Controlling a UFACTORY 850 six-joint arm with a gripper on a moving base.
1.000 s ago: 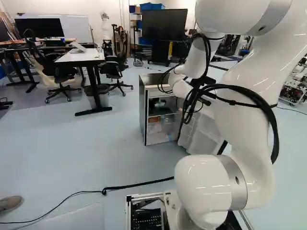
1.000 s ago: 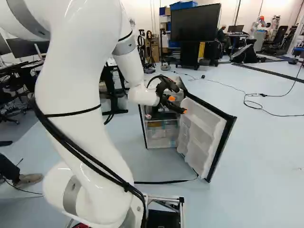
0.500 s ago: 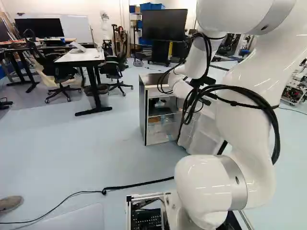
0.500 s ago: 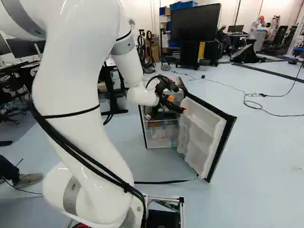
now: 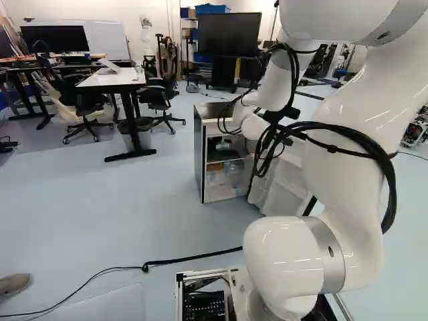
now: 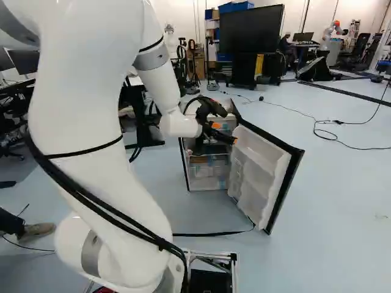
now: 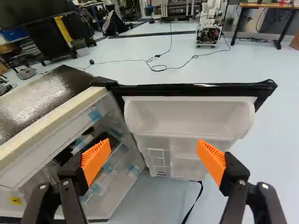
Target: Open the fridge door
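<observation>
one white arm point(image 6: 91, 128) is cut off at the top of your two base views. the fridge point(image 7: 39, 105) has a dark, shiny top; its contents are difficult for you to recognise. its opened door point(image 6: 264, 168), with moulded white shelves, lies ahead of your released gripper point(image 6: 225, 133), whose ridged orange pads point(image 7: 96, 161) stand wide apart.

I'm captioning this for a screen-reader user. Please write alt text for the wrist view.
A small fridge stands with its door wide open, the white inner shelves facing the camera. In front, the gripper is open and empty, its orange pads apart. Another robot stands on the pale floor beyond.
</observation>
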